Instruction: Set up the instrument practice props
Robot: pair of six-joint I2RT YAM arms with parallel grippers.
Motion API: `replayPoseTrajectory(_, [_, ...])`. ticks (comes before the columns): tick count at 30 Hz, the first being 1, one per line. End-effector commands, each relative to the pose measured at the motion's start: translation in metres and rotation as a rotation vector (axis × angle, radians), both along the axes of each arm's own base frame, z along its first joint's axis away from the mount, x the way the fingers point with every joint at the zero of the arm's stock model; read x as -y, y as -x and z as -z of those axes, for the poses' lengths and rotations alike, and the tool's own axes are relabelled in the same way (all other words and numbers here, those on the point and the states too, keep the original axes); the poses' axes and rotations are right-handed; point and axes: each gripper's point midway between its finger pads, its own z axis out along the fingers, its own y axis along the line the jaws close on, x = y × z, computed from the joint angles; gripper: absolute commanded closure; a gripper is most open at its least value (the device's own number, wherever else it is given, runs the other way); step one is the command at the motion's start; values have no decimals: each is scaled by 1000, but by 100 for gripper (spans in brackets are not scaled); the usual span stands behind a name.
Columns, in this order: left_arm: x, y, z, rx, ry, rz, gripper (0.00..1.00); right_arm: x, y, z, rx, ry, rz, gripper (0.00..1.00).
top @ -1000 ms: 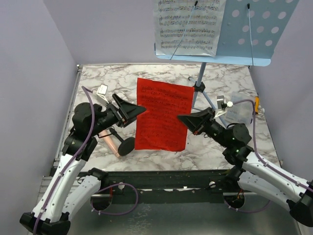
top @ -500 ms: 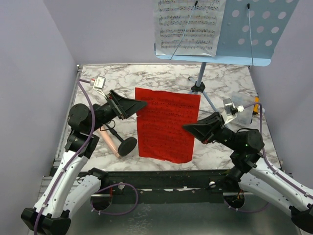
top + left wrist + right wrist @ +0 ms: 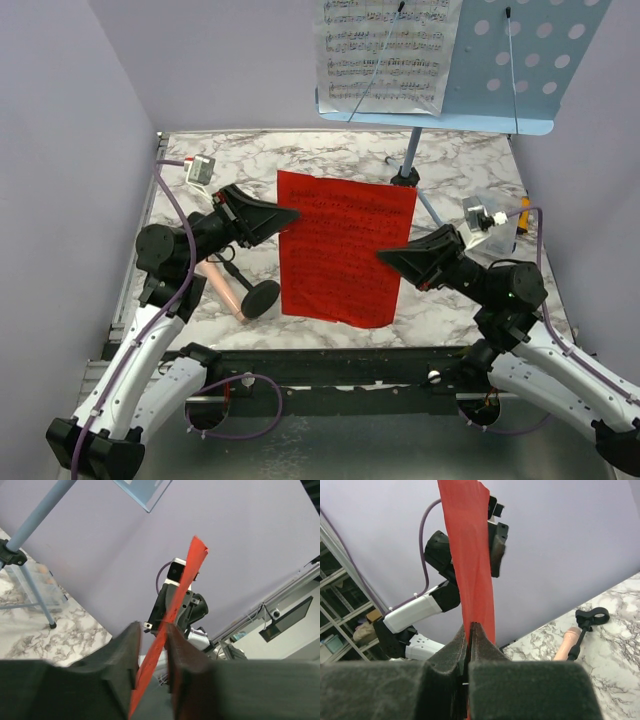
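The red sheet [image 3: 340, 250] hangs upright in the air between both arms. My right gripper [image 3: 385, 257] is shut on its right edge, the pads pinching it [image 3: 471, 629]. My left gripper [image 3: 290, 213] straddles the sheet's left edge; in the left wrist view the red sheet [image 3: 185, 590] leans on one finger and a gap shows at the other, so the gripper [image 3: 152, 632] is still open. The light blue music stand [image 3: 520, 60] stands at the back with white sheet music [image 3: 385, 50] on its left half. The microphone [image 3: 225, 288] lies on the table by its black base [image 3: 258, 298].
A small clear box [image 3: 495, 230] sits at the right, behind the right arm. The stand's pole [image 3: 410, 150] and tripod legs reach down onto the marble table [image 3: 200, 190] just behind the sheet. Purple walls close in both sides.
The red sheet has been raised further in the air and now hangs more upright. The right arm lifted with it. The left jaws have narrowed around the sheet's left edge.
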Motion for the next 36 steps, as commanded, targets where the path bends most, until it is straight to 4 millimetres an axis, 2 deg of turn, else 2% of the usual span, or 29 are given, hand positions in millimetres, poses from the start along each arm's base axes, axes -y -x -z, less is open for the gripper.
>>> replayPoseTrajectory(1, [1, 9, -24, 119, 18, 31, 83, 2, -10, -13, -25, -9, 54, 99])
replayPoseTrajectory(3, [3, 7, -31, 166, 1, 25, 97, 3, -19, -14, -29, 9, 103, 97])
replayPoseTrajectory(4, [3, 7, -36, 201, -8, 19, 100, 4, -26, -12, -35, 40, 143, 90])
replayPoseTrajectory(6, [4, 4, -47, 257, -19, 2, 100, 10, -40, -13, -31, 121, 241, 72])
replayPoseTrajectory(7, [4, 2, -52, 280, -25, -5, 100, 17, -47, -20, -25, 157, 299, 66])
replayPoseTrajectory(8, [5, 1, -59, 312, -33, -10, 100, 25, -57, -16, -39, 227, 376, 58])
replayPoseTrajectory(11, [8, -6, -80, 394, -54, -20, 100, 59, -82, -28, -30, 412, 609, 44])
replayPoseTrajectory(15, [14, -17, -106, 480, -69, -27, 100, 114, -103, -59, 11, 604, 903, 34])
replayPoseTrajectory(19, [19, -28, -128, 527, -67, -24, 100, 159, -112, -108, 78, 680, 1144, 30])
replayPoseTrajectory(25, [24, -39, -156, 543, -33, -24, 100, 198, -128, -166, 198, 718, 1469, 21])
replayPoseTrajectory(30, [25, -46, -177, 529, 7, -29, 100, 209, -141, -205, 323, 725, 1725, 18])
replayPoseTrajectory(36, [26, -51, -191, 501, 41, -19, 100, 200, -152, -229, 390, 714, 1806, 18])
